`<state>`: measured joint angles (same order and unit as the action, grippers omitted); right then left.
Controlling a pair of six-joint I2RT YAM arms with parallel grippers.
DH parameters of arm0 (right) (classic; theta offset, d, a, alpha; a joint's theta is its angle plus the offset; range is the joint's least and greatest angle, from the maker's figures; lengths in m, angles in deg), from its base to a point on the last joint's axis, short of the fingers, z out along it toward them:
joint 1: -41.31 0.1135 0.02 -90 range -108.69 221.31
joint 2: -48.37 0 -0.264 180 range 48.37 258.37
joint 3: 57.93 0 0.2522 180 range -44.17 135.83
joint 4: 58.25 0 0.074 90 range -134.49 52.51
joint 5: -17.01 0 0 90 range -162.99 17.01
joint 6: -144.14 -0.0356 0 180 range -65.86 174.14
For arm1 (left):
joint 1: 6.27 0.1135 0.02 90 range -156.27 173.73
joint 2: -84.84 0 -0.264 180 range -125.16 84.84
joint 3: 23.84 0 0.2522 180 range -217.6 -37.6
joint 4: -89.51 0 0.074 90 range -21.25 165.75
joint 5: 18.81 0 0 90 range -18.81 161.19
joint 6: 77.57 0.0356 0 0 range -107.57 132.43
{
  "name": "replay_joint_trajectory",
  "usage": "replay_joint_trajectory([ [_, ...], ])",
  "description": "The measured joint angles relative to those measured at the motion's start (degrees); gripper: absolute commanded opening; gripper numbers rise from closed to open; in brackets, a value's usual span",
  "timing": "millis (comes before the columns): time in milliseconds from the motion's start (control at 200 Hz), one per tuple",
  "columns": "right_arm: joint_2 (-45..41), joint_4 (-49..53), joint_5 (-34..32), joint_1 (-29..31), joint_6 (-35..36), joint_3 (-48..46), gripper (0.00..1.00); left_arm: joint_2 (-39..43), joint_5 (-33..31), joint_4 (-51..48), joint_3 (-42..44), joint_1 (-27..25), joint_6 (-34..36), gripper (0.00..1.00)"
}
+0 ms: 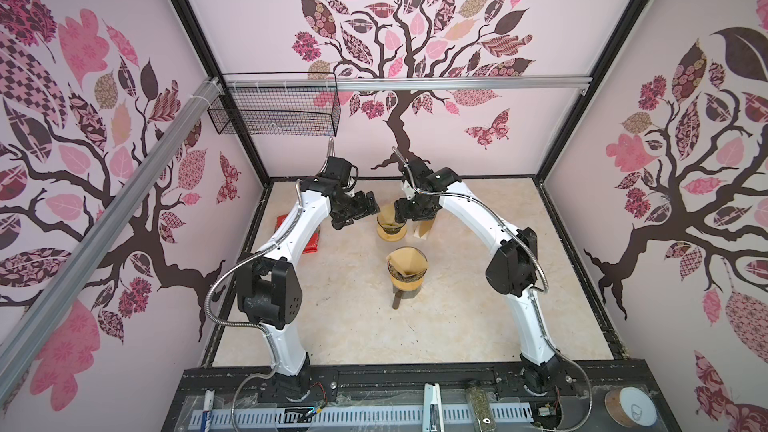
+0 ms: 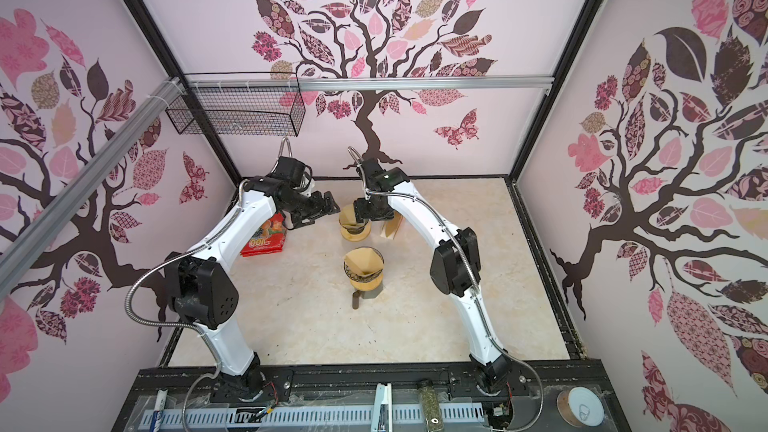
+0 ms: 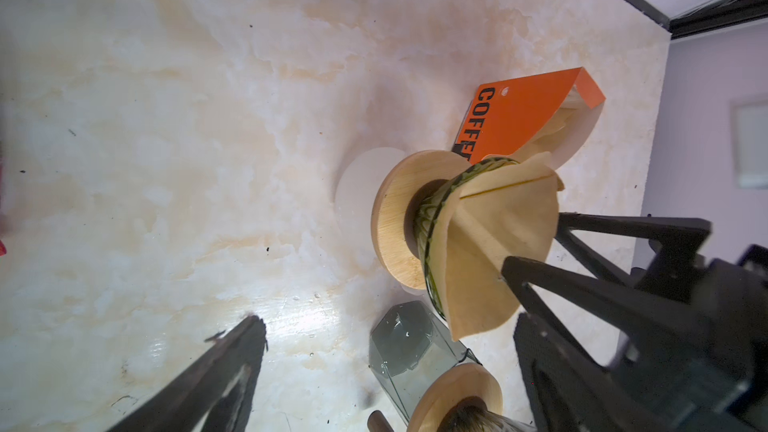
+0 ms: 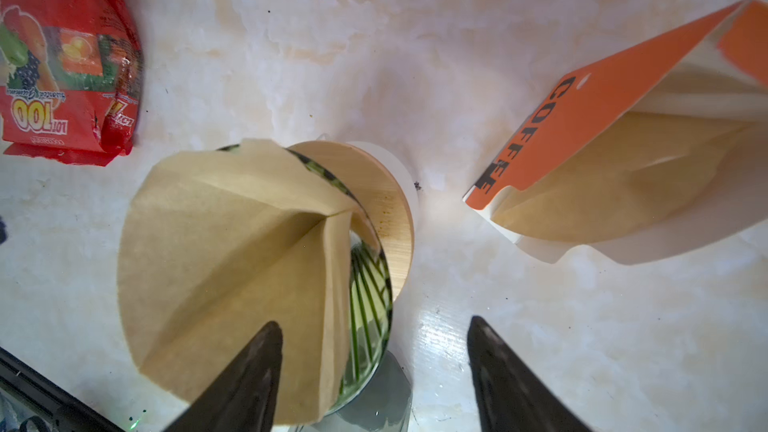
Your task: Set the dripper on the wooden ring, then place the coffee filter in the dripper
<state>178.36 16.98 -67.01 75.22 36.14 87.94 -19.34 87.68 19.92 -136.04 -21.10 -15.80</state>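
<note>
At the back of the table, a brown paper coffee filter (image 4: pixel 232 243) sits opened as a cone in the green glass dripper (image 4: pixel 368 284) on its wooden ring; both top views show them, filter (image 1: pixel 386 214) in dripper (image 1: pixel 390 233). My right gripper (image 4: pixel 370 322) hangs just above it, open. One fingertip (image 4: pixel 266 338) is over the paper and the other is over bare table, with nothing clamped. My left gripper (image 3: pixel 386 351) is wide open and empty, just left of the dripper (image 3: pixel 432 218); a top view shows it as left gripper (image 1: pixel 360 213) beside the right gripper (image 1: pixel 400 218).
A second dripper with a filter (image 1: pixel 407 270) stands nearer the front on a glass carafe (image 3: pixel 411 347). An orange pack of filters (image 4: pixel 602 118) lies right of the far dripper. A red snack bag (image 4: pixel 62 68) lies at the left. A wire basket (image 1: pixel 274 114) hangs on the back wall.
</note>
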Motion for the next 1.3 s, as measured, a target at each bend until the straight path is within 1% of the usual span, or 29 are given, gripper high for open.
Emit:
replay_joint_trajectory([
  [360,0.0,0.0,-1.3,-1.4,0.0,0.0,0.73,-3.3,-1.3,-2.4,-0.2,-0.1,0.7,0.96],
  [690,0.0,0.0,-2.8,-1.4,0.0,0.0,0.73,-6.6,-1.9,-3.2,-2.0,-0.3,1.3,0.95],
  [1045,0.0,-0.2,-3.0,-1.5,0.0,-0.2,0.73,-6.7,-2.4,-3.4,-2.3,-0.5,1.3,0.95],
  [1300,0.0,-0.3,-3.1,-1.5,0.0,-0.7,0.73,-6.6,-0.8,-3.4,-2.4,-0.5,1.0,0.96],
])
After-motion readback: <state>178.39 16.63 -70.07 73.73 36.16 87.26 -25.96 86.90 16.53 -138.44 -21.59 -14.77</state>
